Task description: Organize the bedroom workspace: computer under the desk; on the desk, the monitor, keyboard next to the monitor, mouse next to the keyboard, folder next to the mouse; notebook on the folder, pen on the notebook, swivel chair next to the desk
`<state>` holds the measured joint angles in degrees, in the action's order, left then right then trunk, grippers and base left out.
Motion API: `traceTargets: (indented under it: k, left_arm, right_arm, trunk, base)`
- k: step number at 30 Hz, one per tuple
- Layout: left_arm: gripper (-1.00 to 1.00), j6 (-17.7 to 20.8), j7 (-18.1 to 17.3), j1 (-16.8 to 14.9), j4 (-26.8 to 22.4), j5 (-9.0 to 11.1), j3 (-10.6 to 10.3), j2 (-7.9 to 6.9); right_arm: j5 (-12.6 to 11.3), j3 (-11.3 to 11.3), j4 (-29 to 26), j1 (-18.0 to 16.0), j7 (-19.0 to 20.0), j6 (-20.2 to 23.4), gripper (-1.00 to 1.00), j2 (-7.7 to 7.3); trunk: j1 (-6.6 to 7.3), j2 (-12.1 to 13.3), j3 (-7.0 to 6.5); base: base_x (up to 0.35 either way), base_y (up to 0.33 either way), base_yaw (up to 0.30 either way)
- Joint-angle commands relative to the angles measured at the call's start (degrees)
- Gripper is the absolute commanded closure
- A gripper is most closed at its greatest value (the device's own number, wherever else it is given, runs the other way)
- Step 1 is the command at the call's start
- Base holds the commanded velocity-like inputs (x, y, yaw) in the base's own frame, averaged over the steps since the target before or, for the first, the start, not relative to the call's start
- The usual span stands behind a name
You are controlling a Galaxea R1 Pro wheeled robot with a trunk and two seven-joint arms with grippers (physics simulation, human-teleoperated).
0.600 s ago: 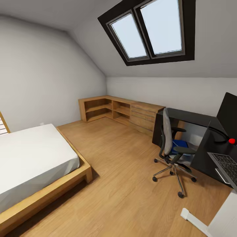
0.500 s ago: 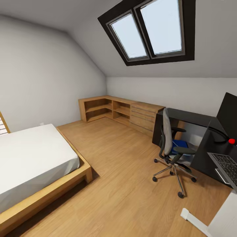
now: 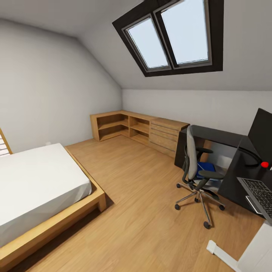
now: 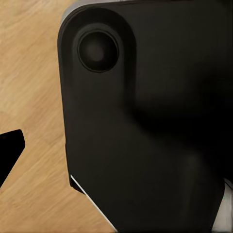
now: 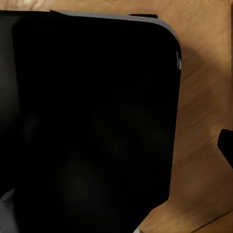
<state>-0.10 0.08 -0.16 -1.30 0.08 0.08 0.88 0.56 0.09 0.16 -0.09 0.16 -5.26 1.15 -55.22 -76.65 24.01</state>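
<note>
Desk work has barely begun, judging by the head view: the black desk sits at the right edge of the frame, with the monitor standing on it at the far right and the keyboard lying on the nearer wing at the lower right, so those two items look settled. A small red dot at the monitor's foot is no mouse; I cannot find the mouse, the notebook or the pen anywhere. The swivel chair stands right of centre on the wood floor, its back toward the room and its seat facing the desk, close beside it. The blue folder peeks out past the chair's armrest and seems to lie on the seat, so it is yet to be moved, and the stacking on top of it remains. A white slab at the lower right corner may be the computer, but it is too cropped to tell. As for storage, the light-wood shelf unit along the far wall has open compartments that look bare, and its drawers are closed. A bed fills the lower left. Both wrist views show dark robot housing over floor, and I cannot tell how either set of jaws stands.
</note>
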Motion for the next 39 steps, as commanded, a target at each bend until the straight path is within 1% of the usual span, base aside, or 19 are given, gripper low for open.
traceTargets:
  k: [1, 6, 7, 10, 13, 16, 17, 20, 22, 23, 26, 29, 32, 33, 34, 35, 36, 39]
  left_arm:
    - [-1.00, 0.00, 0.01, -0.02, -0.01, 0.01, 0.01, 0.00]
    - [-1.00, 0.01, 0.01, -0.02, -0.02, 0.01, 0.01, 0.00]
    - [-1.00, 0.04, 0.01, -0.02, -0.02, 0.01, 0.01, 0.00]
    - [-1.00, 0.32, 0.01, -0.02, -0.03, 0.01, -0.11, 0.08]
    - [-1.00, 0.30, -0.11, -0.02, -0.92, 0.01, -0.21, 0.03]
    - [-1.00, 0.33, -0.15, -0.02, -6.40, 0.01, -0.18, 0.21]
    - [-1.00, 0.33, -0.08, -0.02, -12.28, 0.05, -0.18, 0.47]
    - [-1.00, 0.33, 0.01, -0.02, -17.34, 0.08, -0.17, 0.97]
    - [-1.00, 0.30, 0.06, -0.02, -21.39, 0.33, -0.15, 1.49]
    - [-1.00, 0.26, 0.05, -0.02, -23.06, 1.07, -0.12, 1.74]
    - [-1.00, 0.27, 0.02, -0.02, -23.74, 2.21, -0.09, 1.94]
    - [-1.00, 0.04, 0.01, -0.02, -22.80, 2.93, 0.06, 1.90]
    - [-1.00, -0.14, 0.04, -0.02, -22.25, 3.39, 0.90, 1.79]
    - [-1.00, -0.46, 0.03, -0.02, -22.16, 3.56, 1.52, 1.78]
    - [-1.00, -1.38, 0.02, -0.02, -22.10, 3.66, 2.00, 1.79]
    - [-1.00, -14.80, -0.19, -0.02, -19.79, 3.54, 2.55, 1.90]
    - [-1.00, -17.49, -0.11, -0.02, -17.88, 3.53, 2.60, 1.85]
    - [-1.00, -18.36, -0.04, -0.02, -17.29, 3.58, 2.79, 1.85]
  right_arm:
    - [0.05, 0.00, 0.02, -0.01, 0.00, -0.53, -1.00, 0.00]
    - [0.28, 0.17, 0.02, 0.00, 0.09, -2.14, -1.00, 0.00]
    - [0.37, 0.17, 0.02, 0.00, 0.10, -26.20, -1.00, 0.00]
    - [0.43, 0.14, -0.44, -0.04, 0.04, -26.21, -1.00, -0.14]
    - [0.41, 0.07, -3.55, -0.05, -0.03, -26.27, -1.00, -0.45]
    - [0.41, 0.02, -8.46, -0.06, -0.08, -26.67, -1.00, -0.56]
    - [0.39, -0.06, -13.69, -0.07, -0.24, -28.31, -1.00, -0.54]
    - [0.22, -0.24, -17.94, -0.10, -1.64, -29.67, -1.00, -0.58]
    - [0.02, -0.41, -20.92, -0.20, -4.78, -30.41, -1.00, -0.65]
    - [0.05, -0.47, -21.99, -0.32, -6.36, -30.70, -1.00, -0.68]
    - [0.01, -0.50, -22.64, -0.44, -7.51, -30.85, -1.00, -0.76]
    - [-0.07, -0.52, -23.04, -0.50, -8.12, -30.98, -1.00, -1.15]
    - [-0.09, -0.53, -23.02, -0.52, -8.28, -31.02, -1.00, -1.31]
    - [-0.07, -0.51, -22.92, -0.52, -8.28, -31.03, -1.00, -1.30]
    - [-0.06, -0.48, -22.86, -0.52, -8.27, -31.03, -1.00, -1.27]
    - [0.02, -0.30, -22.76, -0.53, -8.03, -31.00, -1.00, -1.46]
    - [0.04, -0.28, -22.73, -0.53, -8.00, -31.03, -1.00, -1.42]
    - [0.05, -0.23, -22.69, -0.53, -7.99, -31.04, -1.00, -1.37]
  trunk:
    - [0.23, 0.39, -0.14]
    - [1.33, 2.39, -1.04]
    - [1.55, 2.79, -1.21]
    - [2.20, 4.00, -1.75]
    - [2.86, 5.20, -2.29]
    - [3.52, 6.40, -2.83]
    - [3.74, 6.81, -3.00]
    - [4.40, 8.01, -3.49]
    - [4.84, 8.81, -3.82]
    - [5.06, 9.21, -4.00]
    - [5.72, 10.42, -4.60]
    - [6.38, 11.62, -5.24]
    - [7.04, 12.82, -5.86]
    - [7.04, 12.82, -5.87]
    - [7.04, 12.82, -5.88]
    - [7.04, 12.82, -5.88]
    - [7.04, 12.82, -5.88]
    - [7.04, 12.82, -5.88]
  base:
    - [0.000, 0.000, 0.000]
    - [0.000, 0.000, -0.046]
    - [0.000, 0.000, -0.245]
    - [0.000, 0.000, -0.261]
    - [0.000, 0.000, -0.264]
    - [0.000, 0.000, -0.266]
    - [0.000, 0.000, -0.257]
    - [0.000, 0.000, -0.256]
    - [0.000, 0.000, -0.253]
    - [0.000, 0.000, -0.251]
    - [0.000, 0.000, -0.249]
    - [0.000, 0.000, -0.246]
    - [0.000, 0.000, -0.201]
    - [0.000, 0.000, -0.102]
    - [0.000, 0.000, -0.065]
    - [0.000, 0.000, -0.007]
    - [0.000, 0.050, -0.002]
    - [0.006, 0.145, -0.001]
